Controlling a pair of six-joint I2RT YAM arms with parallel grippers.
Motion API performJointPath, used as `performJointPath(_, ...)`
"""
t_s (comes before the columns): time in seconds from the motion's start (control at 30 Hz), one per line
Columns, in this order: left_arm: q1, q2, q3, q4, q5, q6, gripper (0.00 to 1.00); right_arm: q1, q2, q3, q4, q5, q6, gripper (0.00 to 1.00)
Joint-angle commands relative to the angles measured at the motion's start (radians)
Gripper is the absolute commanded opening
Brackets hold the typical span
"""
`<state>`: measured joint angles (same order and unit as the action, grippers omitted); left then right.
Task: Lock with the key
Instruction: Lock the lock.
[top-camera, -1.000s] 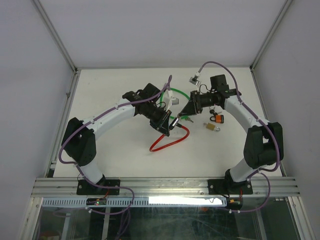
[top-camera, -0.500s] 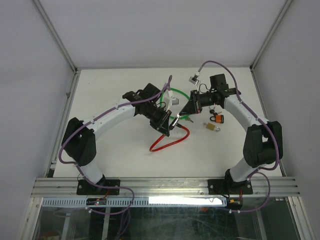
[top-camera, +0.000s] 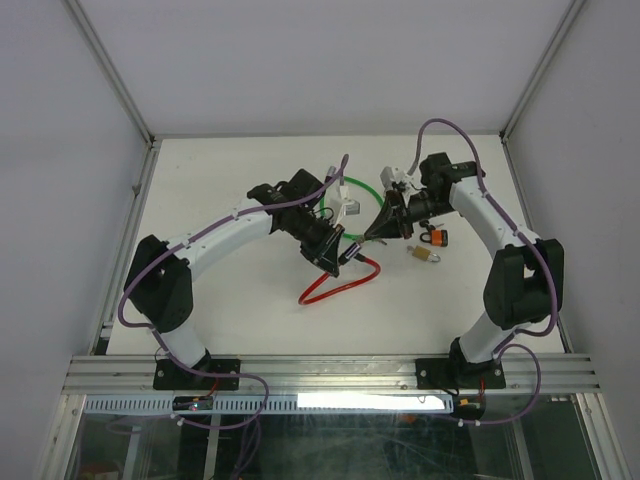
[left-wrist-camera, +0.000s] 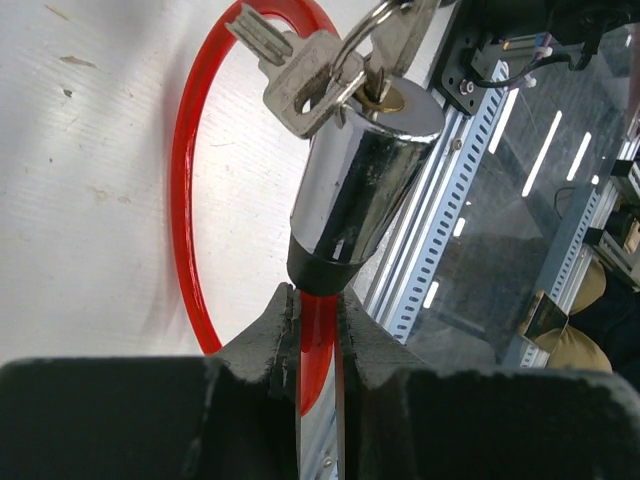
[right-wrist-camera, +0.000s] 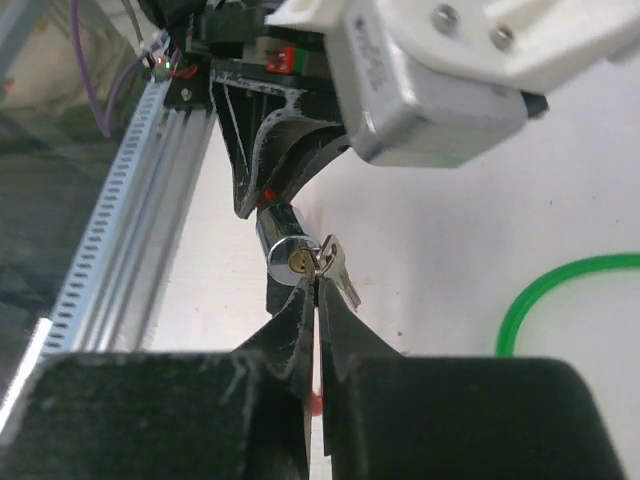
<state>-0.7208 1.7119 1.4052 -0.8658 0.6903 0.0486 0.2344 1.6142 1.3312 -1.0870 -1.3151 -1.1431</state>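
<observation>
Bunch of silver keys (left-wrist-camera: 300, 70) at the end face of a chrome lock cylinder (left-wrist-camera: 365, 170)

Left gripper (left-wrist-camera: 318, 335) clamped narrow on a red plastic-coated cable (left-wrist-camera: 183, 200), gripping it just below the cylinder. Cylinder held clear of the surface, tilted up and away from the fingers. Keys hanging on their ring right at the cylinder's end face.

Right gripper (right-wrist-camera: 318, 285) pressed fully together, tips right against the keys beside the lock face. Key nipped between those tips or not: impossible to tell.

Rest of the red cable looped in the air above a matt white table (top-camera: 220, 180), lightly scuffed and specked in the left wrist view. Thin green cable loop (right-wrist-camera: 560, 272) lying further back on the same surface, partly hidden behind both wrists. Small orange-bodied padlock (top-camera: 436, 238) and small brass padlock (top-camera: 423, 256) just beside each other, right of the grippers, near the right arm.

Plain pale walls (top-camera: 300, 60) on three sides, framed by grey aluminium posts (top-camera: 112, 75). Slotted aluminium rail (top-camera: 330, 372) along the near edge, both arm bases bolted to it. Glass panel (top-camera: 330, 445) below the rail.
</observation>
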Motion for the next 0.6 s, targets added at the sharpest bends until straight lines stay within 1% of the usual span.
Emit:
performJointPath(0.0,-0.007,0.026,0.019,-0.019,-0.014,0.03,0.0,0.004,0.064,0.065,-0.446,-0.003,-0.86,0.0)
performJointPath(0.17,-0.006,0.038,0.026,-0.024,-0.007,0.038,0.0,0.003,0.049,0.048,-0.444,0.057,-1.165,0.0)
performJointPath(0.3,-0.006,0.047,0.031,-0.029,-0.004,0.043,0.0,0.004,0.0,0.029,-0.441,0.113,-1.421,0.0)
performJointPath(0.4,-0.007,0.052,0.034,-0.03,-0.001,0.046,0.0,0.003,-0.041,0.033,-0.407,0.133,-1.499,0.0)
performJointPath(0.43,-0.007,0.053,0.034,-0.03,-0.001,0.047,0.0,0.004,-0.059,0.03,-0.381,0.138,-1.498,0.01)
performJointPath(0.57,-0.006,0.052,0.035,-0.03,0.002,0.049,0.0,0.004,-0.136,0.009,-0.271,0.146,-1.367,0.15)
